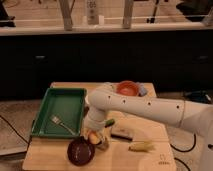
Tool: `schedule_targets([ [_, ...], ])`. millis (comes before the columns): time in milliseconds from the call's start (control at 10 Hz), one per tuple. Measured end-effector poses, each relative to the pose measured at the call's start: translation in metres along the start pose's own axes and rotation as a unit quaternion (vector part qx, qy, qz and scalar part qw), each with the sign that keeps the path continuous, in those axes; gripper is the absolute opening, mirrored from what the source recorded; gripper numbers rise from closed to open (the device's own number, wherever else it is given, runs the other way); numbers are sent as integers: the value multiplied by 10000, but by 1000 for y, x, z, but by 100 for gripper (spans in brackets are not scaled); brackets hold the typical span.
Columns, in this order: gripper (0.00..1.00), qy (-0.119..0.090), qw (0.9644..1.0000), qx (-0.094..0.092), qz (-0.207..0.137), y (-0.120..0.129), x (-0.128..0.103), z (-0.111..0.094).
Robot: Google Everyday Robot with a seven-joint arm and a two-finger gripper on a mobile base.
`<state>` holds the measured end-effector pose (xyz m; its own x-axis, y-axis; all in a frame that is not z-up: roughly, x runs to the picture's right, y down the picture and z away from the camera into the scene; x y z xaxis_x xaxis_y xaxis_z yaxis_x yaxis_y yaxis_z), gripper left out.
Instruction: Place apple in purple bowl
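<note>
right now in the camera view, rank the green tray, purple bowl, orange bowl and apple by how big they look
1. green tray
2. purple bowl and orange bowl: the purple one looks bigger; the orange one sits farther back
3. apple, at the claw next to the purple bowl

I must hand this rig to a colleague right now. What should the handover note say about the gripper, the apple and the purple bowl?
Gripper: low over the table, at the back-right rim of the purple bowl.
Apple: at the gripper, just beyond the bowl's rim, not inside the bowl.
Purple bowl: on the table's front edge, looks empty.
Done: the apple is next to the bowl.
Left: carry the apple over the bowl, let it go inside, then pull the arm away.
</note>
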<state>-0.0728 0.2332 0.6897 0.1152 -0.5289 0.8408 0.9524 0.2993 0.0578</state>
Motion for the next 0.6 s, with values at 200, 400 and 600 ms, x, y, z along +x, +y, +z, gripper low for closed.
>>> schedule_targets([
  [200,0,104,9999,-8,-20,0,-4,-4],
  [400,0,358,9994,13,-33,0,-13,-24],
  [600,0,459,9989,9,-74,0,-19,-33],
])
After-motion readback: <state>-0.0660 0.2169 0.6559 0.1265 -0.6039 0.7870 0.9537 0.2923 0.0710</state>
